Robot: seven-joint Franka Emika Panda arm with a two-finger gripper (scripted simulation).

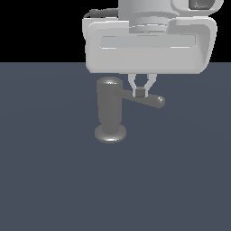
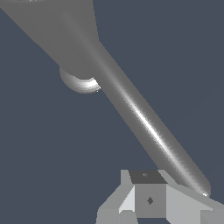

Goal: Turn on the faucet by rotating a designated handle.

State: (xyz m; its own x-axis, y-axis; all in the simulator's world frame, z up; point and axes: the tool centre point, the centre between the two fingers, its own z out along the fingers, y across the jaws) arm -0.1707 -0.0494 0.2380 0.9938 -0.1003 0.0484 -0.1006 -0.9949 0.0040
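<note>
The faucet (image 1: 109, 106) is a glossy grey upright cylinder on a flared disc base (image 1: 110, 134), near the middle of the exterior view. Its handle (image 1: 151, 100), a slim rod with a rounded end, sticks out toward the exterior view's right. My gripper (image 1: 140, 92) comes down from above with its fingers closed together, the tips right at the rod's middle, on its upper side. In the wrist view the handle (image 2: 144, 118) runs diagonally from the faucet body (image 2: 57, 30), and the closed gripper (image 2: 148, 199) sits beside the rod near its rounded end, not around it.
The faucet stands on a flat dark blue-grey surface (image 1: 54, 180). My white hand body (image 1: 149, 45) fills the upper middle of the exterior view, above the faucet. The background behind is black.
</note>
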